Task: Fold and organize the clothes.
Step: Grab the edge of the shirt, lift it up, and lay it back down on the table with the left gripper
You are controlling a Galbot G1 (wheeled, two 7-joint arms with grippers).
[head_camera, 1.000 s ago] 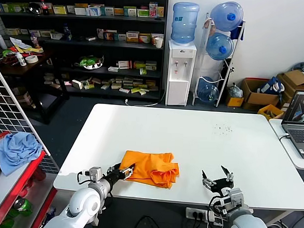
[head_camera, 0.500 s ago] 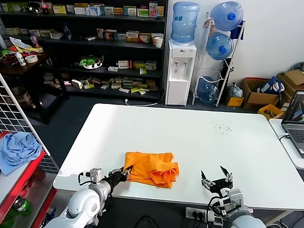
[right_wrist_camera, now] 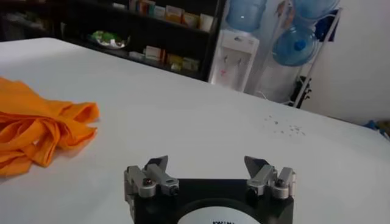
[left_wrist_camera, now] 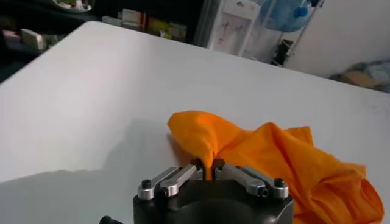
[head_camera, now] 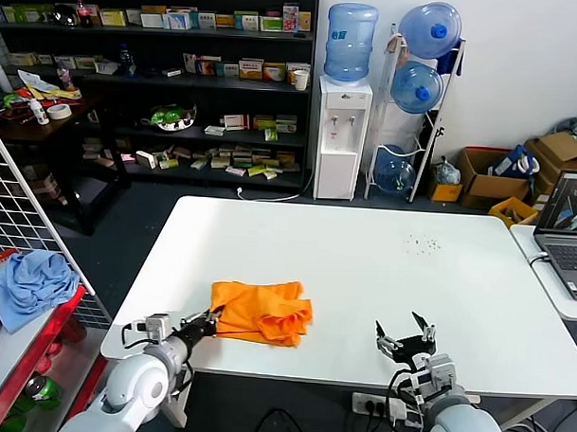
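The left gripper [head_camera: 212, 319] is clamped on a pinched edge of the folded orange T-shirt [head_camera: 262, 312], which lies near the counter's [head_camera: 363, 257] front edge. The right gripper [head_camera: 405, 335] is held wide apart, well clear.

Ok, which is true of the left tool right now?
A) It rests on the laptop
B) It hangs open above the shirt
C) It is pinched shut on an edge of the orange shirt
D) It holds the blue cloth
C: in the left wrist view the left tool is closed on a fold of the orange shirt on the white table.
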